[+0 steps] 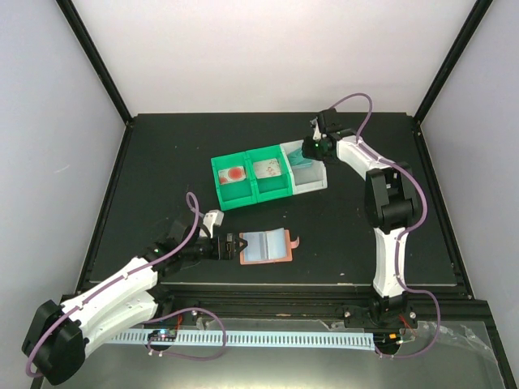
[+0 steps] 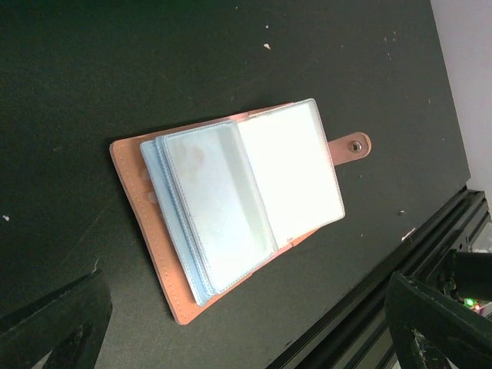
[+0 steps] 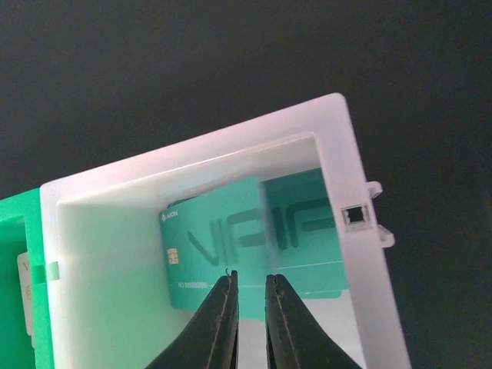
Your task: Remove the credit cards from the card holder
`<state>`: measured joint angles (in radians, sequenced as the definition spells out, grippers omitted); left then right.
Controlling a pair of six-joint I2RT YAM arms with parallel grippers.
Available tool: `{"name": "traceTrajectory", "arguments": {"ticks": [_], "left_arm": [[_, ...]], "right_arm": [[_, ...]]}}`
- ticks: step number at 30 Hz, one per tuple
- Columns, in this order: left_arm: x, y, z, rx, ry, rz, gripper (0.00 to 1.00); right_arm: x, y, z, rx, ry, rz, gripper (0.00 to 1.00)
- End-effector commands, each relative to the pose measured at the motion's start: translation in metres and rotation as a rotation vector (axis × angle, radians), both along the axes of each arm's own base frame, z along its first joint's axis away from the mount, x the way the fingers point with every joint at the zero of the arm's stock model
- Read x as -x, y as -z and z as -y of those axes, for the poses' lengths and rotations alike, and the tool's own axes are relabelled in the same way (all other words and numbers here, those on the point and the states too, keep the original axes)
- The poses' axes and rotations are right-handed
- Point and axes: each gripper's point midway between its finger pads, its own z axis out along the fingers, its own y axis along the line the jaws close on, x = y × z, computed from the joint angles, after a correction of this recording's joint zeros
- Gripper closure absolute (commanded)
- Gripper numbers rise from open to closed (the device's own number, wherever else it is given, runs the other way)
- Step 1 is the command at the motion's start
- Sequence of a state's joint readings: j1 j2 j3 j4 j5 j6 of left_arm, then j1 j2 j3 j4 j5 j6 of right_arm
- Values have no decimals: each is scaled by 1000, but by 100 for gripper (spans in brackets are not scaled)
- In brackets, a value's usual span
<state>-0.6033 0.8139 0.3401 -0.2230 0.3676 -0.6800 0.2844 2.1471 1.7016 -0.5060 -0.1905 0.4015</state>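
The card holder [image 1: 265, 246] lies open on the black table, salmon leather under pale blue pockets [image 2: 223, 204], its tab [image 2: 355, 146] pointing right. The pockets that show look empty. My left gripper [image 1: 230, 245] is open and empty just left of the holder; in the left wrist view it [image 2: 246, 323] has its fingers spread wide below the holder. Two overlapping teal credit cards lie in the white tray [image 3: 192, 154]. My right gripper [image 3: 250, 286] hovers just above those cards, jaws a narrow gap apart and holding nothing. It also shows in the top view [image 1: 311, 149].
Two joined green trays [image 1: 251, 194] stand left of the white tray [image 1: 318, 183]. One holds a white card with a red mark [image 1: 235, 173], the other a white card [image 1: 268, 168]. The table's front edge rail [image 2: 430, 238] runs close to the holder.
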Motion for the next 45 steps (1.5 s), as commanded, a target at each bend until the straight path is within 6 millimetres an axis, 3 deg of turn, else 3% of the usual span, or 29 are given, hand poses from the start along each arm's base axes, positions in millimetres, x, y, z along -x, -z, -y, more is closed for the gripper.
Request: {"name": "traceTrajectory", "arguments": {"ticks": [1, 8, 15, 21, 28, 40, 45], "left_arm": [[-9, -21, 6, 37, 2, 50, 1], [-9, -21, 7, 50, 1, 44, 1], [-9, -22, 8, 38, 15, 52, 1], [-9, -17, 9, 24, 29, 33, 1], [-8, -15, 18, 64, 62, 10, 1], [-5, 0, 20, 119, 65, -29, 1], [-7, -12, 16, 130, 46, 10, 1]], "right_arm": [[-7, -10, 15, 55, 49, 25, 89], [-2, -21, 20, 70, 62, 29, 85], [19, -40, 19, 13, 65, 41, 85], [51, -52, 18, -56, 63, 41, 85], [103, -56, 10, -142, 31, 28, 84], [193, -43, -45, -233, -109, -18, 81], [230, -35, -78, -236, -183, -38, 81]]}}
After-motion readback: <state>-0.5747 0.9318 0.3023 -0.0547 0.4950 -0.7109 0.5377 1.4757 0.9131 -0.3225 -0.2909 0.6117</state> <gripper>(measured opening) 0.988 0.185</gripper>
